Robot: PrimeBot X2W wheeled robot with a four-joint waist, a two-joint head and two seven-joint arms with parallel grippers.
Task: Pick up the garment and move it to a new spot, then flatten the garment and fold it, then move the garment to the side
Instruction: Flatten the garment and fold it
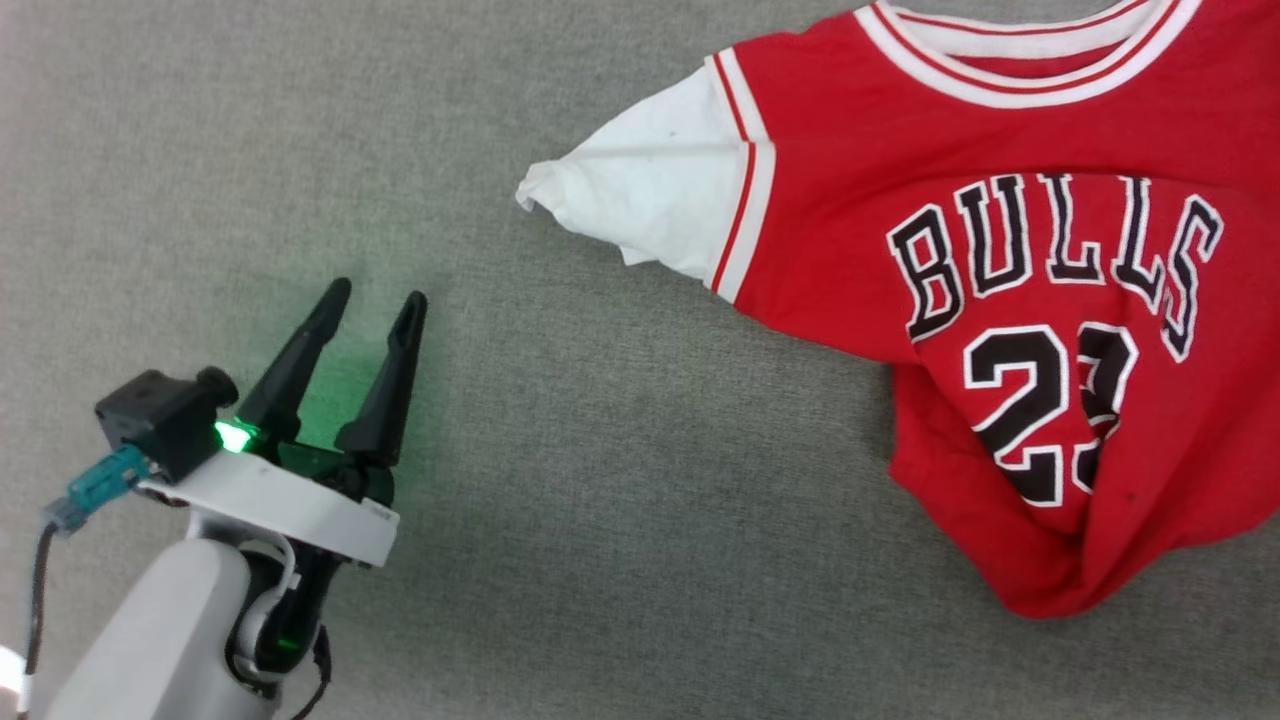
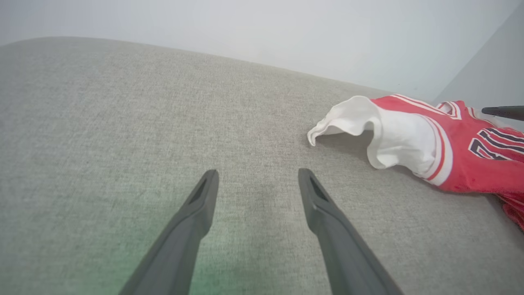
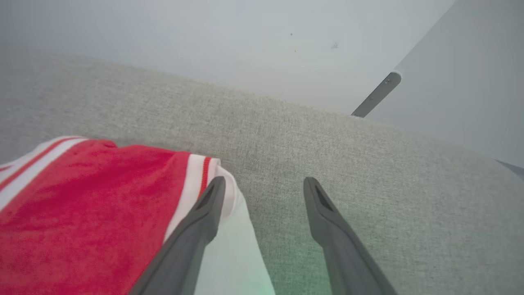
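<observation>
The left tool (image 1: 378, 292) hovers over the grey worktop (image 1: 600, 520) at lower left. Its two long, tapering dark fingers are spread wide with nothing between them. A green light (image 1: 232, 437) glows at their base, beside a boxy black camera (image 1: 160, 415) mounted on a smooth white cuff. The worktop is covered in coarse woven grey cloth, tinted green under the tool.

Well to the right, apart from the left tool, the shirt (image 1: 830, 200) lies front up on the right side of the worktop. Its white sleeve (image 1: 650, 190) tapers leftward to a crumpled point and is edged with red-and-white striped trim. The red body has a fuzzy-looking surface and a striped collar (image 1: 1000, 70) at the top. Black, white-outlined "BULLS 23" lettering (image 1: 1050, 260) runs across the chest. The lower part is gathered into folds that crease the numerals and narrow to a rounded bunch at the hem.

In the right wrist view, the right tool (image 3: 265, 179) sits at the shirt's other sleeve (image 3: 229, 254), fingers spread and gripping nothing. The finger on that view's left lies over the white fabric, though whether it touches cannot be told. The other finger is over bare cloth. A pale, smooth wall (image 3: 245, 49) rises behind the worktop's edge.
</observation>
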